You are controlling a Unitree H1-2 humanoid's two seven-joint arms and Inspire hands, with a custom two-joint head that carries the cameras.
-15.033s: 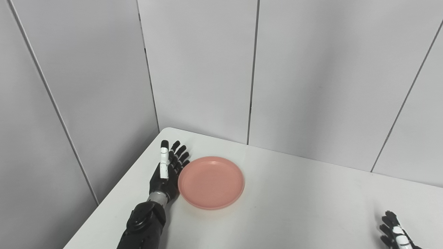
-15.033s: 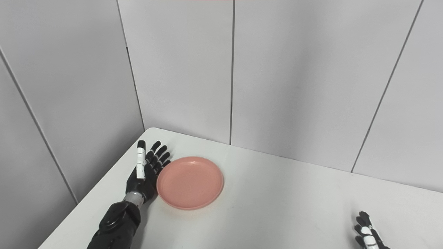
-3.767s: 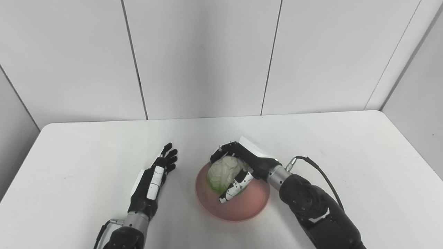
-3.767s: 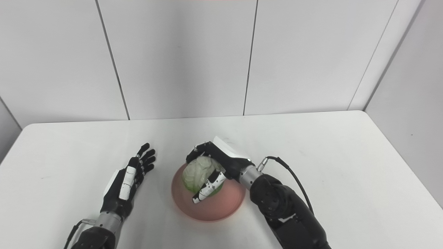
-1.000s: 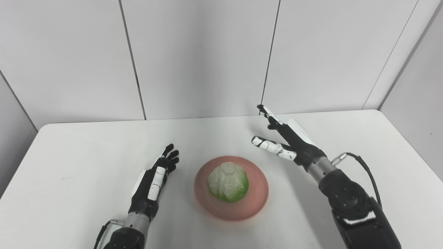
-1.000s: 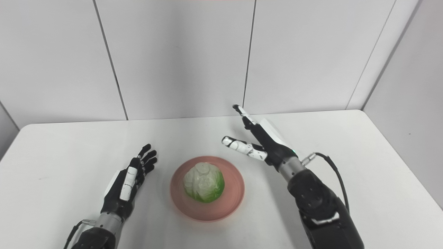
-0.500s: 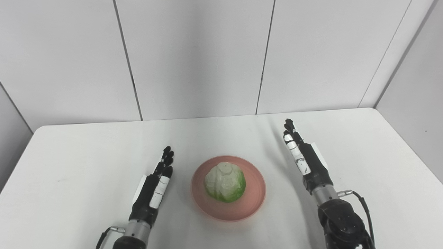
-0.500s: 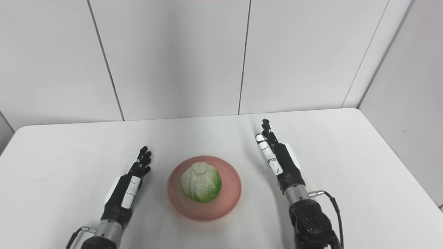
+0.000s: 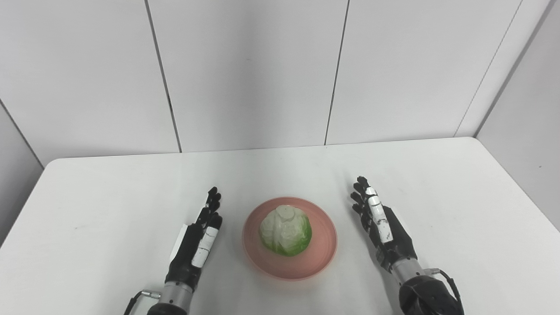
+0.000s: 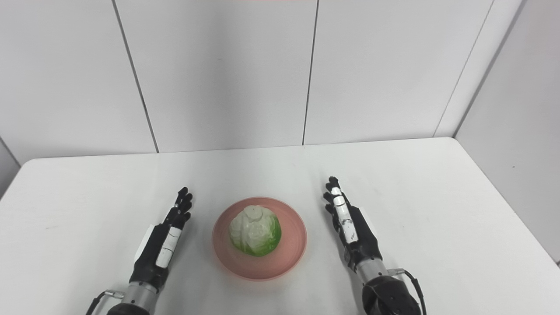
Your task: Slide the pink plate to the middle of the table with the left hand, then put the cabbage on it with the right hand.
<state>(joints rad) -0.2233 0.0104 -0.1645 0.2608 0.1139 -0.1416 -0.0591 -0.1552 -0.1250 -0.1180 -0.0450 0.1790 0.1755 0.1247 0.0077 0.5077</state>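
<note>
My left hand [image 9: 196,247] lay on its side on the white table [image 9: 109,210], fingers [image 9: 212,202] straight and together, holding nothing. My right hand [image 9: 385,227] was also on its side, fingers extended, empty. Between them, near each yet touching neither, sat the round pink plastic plate [image 9: 321,253] at mid-table. The pale green and white cabbage [image 9: 285,230] rested at its centre.
</note>
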